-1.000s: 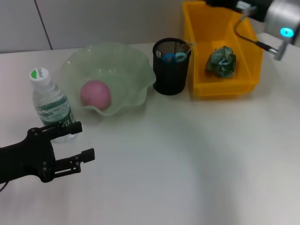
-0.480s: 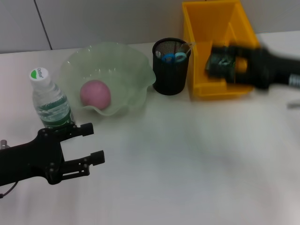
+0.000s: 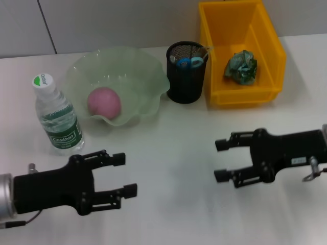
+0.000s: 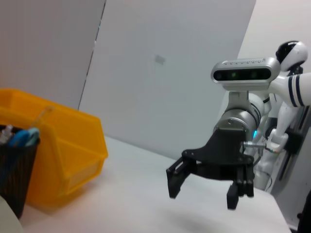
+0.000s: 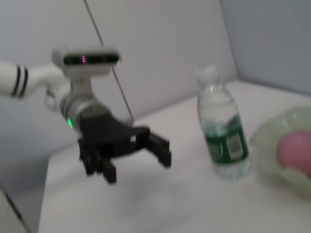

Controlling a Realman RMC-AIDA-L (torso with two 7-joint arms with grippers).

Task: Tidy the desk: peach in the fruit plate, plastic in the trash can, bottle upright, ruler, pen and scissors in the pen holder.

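right gripper [image 3: 220,160] has swung down from the yellow bin [image 3: 269,30], left gripper [image 3: 124,174] forward, both jaws released near the table's front edge, everything looks tidied

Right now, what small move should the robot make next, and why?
Probably just park both arms: the peach sits in the fruit plate, the plastic in the trash can, the bottle stands upright, and the left gripper and right gripper are open, empty.

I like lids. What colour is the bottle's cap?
The bottle has a cap that is white with a green patch on top, clearest in the head view.
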